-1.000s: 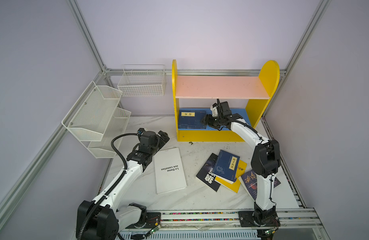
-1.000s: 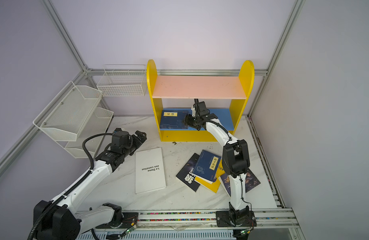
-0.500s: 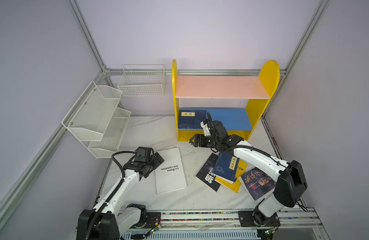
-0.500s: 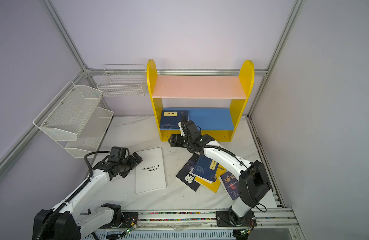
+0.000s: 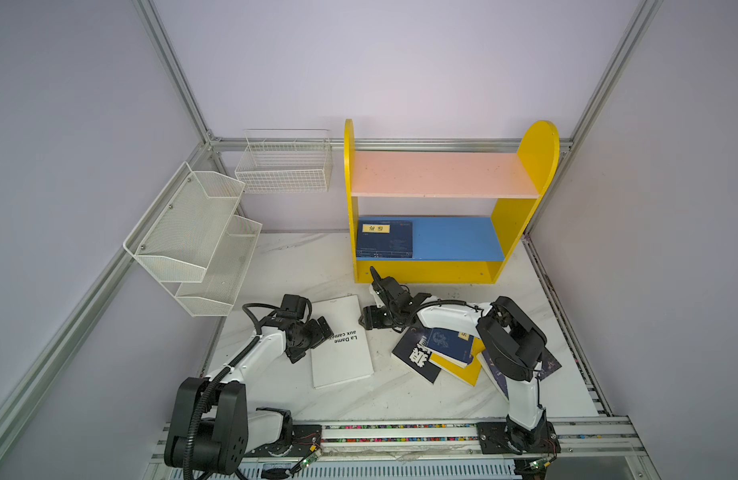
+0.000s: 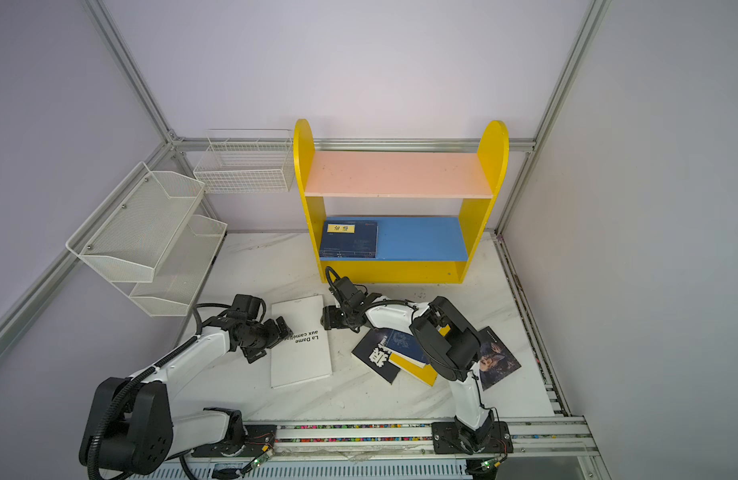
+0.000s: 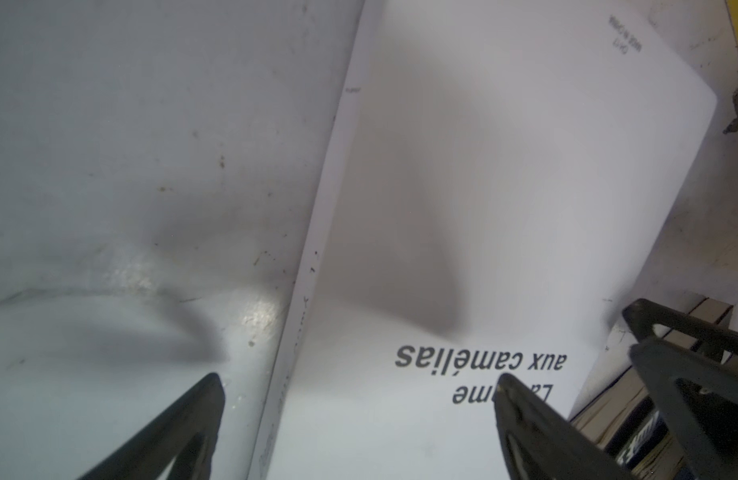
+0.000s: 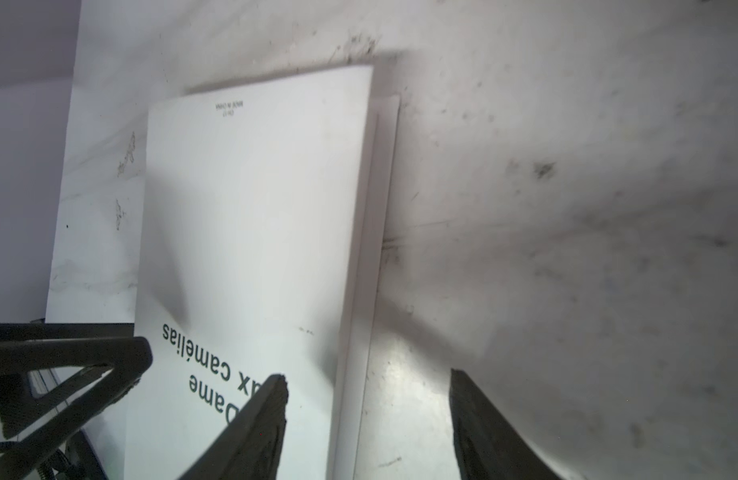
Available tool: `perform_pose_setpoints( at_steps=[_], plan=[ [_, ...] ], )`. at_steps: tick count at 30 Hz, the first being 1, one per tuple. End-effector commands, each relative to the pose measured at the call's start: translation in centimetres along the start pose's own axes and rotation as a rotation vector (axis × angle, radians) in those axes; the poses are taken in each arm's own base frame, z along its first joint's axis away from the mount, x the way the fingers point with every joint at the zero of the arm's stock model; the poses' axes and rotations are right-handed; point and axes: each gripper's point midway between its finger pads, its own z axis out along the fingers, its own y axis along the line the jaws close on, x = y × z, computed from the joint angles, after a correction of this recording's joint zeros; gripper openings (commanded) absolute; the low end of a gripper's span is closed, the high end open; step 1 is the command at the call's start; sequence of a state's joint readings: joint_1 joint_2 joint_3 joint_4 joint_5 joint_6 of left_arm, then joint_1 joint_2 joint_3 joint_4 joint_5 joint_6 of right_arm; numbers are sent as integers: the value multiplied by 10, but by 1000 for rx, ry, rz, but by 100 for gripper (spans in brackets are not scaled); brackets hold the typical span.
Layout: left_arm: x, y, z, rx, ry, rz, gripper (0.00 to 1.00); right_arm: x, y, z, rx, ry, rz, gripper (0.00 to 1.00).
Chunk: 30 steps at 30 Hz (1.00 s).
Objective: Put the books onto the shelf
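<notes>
white book [image 5: 345,365]: matt paper cover, smooth. tabletop [image 5: 300,266]: marble-look, slight sheen, scuffed. shelf [image 5: 442,174]: painted wood, matt, specked. wire basket [image 5: 284,174]: white-coated metal. mesh rack [image 5: 192,224]: same finish.

A white marble tabletop [image 5: 292,266] carries everything. At its back stands the shelf unit [image 5: 529,208], its yellow base flat on the marble. A navy book [image 5: 386,243] with a yellow label lies flat at the left end of the blue lower board [image 5: 456,239].

Left of the middle, a large white book [image 5: 342,357] titled "La Dame aux camélias" lies flat on the marble. To its right, a black book [image 5: 413,357] and a yellow book [image 5: 462,372] overlap, with a second navy book [image 5: 446,343] on top. Just beside them, in a top view, lies a dark-blue book [image 6: 500,357] with a face on its cover.
</notes>
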<state>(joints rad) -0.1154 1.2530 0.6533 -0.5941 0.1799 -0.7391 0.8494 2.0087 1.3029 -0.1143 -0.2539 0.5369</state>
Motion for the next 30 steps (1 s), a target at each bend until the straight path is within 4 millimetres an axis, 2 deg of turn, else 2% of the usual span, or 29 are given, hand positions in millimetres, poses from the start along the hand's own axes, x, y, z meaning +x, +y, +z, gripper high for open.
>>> perform_pose_setpoints(
  at_steps=[1, 5, 10, 12, 16, 20, 23, 27, 30],
  plan=[
    [11, 0, 5, 58, 12, 37, 100, -3, 10, 9, -36, 2, -5, 58],
    [20, -9, 11, 134, 51, 49, 100, 17, 9, 21, -30, 56, -10, 39],
    [17, -26, 11, 208, 64, 57, 100, 28, 18, 26, -99, 92, -5, 29],
    [14, -33, 8, 233, 70, 62, 100, 27, 32, 20, -157, 107, -11, 25],
    [9, -42, 3, 259, 68, 68, 100, 20, 63, -5, -287, 100, -8, 14],
    [3, -52, -4, 290, 56, 67, 100, 14, 80, -22, -352, 85, 11, 7],
    [-1, -61, -7, 324, 48, 62, 100, 12, 85, -22, -380, 85, 41, 0],
    [-5, -68, -11, 357, 36, 44, 100, 11, 79, -22, -332, 90, 49, 0],
    [-11, -81, -19, 420, 25, 25, 100, 1, 82, -32, -314, 56, 49, 0]
  ],
)
